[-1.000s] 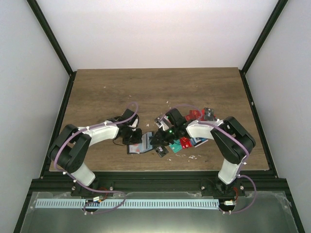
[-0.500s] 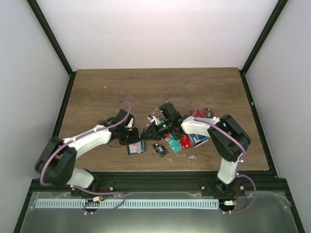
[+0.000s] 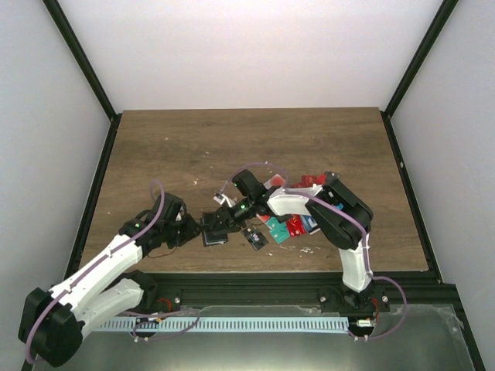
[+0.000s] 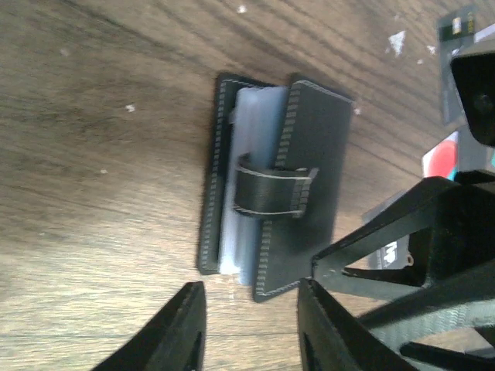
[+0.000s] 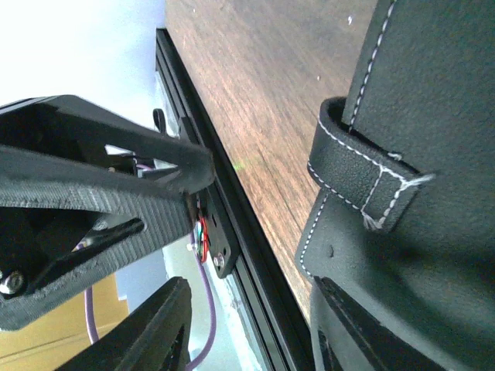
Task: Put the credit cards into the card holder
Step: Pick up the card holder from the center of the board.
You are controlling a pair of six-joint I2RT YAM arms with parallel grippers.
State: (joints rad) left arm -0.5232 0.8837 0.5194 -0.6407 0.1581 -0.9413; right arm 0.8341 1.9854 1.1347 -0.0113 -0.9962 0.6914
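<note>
1. Lying flat on the table (image 3: 155,147), the holder (image 4: 271,182) is found just ahead of the left claw (image 4: 249,300), with its strap (image 4: 267,193) spanning a gap where pale lining is exposed.
2. The left claw is parted, with only bare wood seen between its jaws; nothing is gripped.
3. The right claw (image 5: 247,297) is likewise spread and empty, with the holder close against one finger; contact cannot be confirmed.
4. The holder is flanked from opposite sides, probably so that it can be steadied and spread for loading.
5. The cards (image 3: 292,226) are heaped behind the right claw, well apart from the left; whether any is inside cannot be told.
</note>
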